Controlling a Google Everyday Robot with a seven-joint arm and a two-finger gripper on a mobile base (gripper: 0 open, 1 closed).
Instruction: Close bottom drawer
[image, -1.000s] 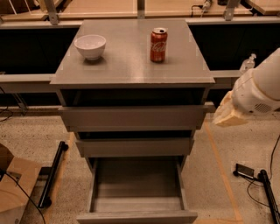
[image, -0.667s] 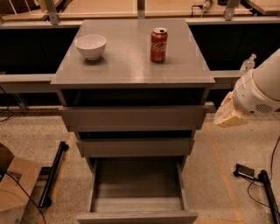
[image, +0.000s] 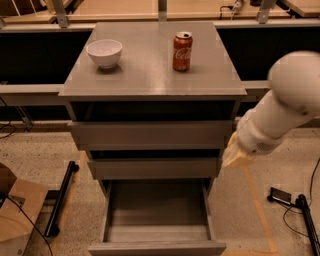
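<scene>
The bottom drawer (image: 156, 247) is the lowest of three grey drawers and stands pulled far out, its empty grey box open toward me. Its flat front panel lies at the lower edge of the view. The middle drawer (image: 152, 168) and the top drawer (image: 150, 135) above it each stick out slightly. My white arm comes in from the right. My gripper (image: 236, 154) shows as a cream-coloured end beside the cabinet's right edge, level with the middle drawer and well above the bottom drawer's front.
A white bowl (image: 104, 52) and a red Coke can (image: 182, 51) stand on the cabinet top (image: 150, 75). A cardboard box (image: 15, 215) and a black bar (image: 60, 200) lie on the floor at left. Cables and a black device (image: 282, 196) lie at right.
My arm and gripper have moved down and to the left, closer to the cabinet's right side. The drawers, bowl and can have not moved.
</scene>
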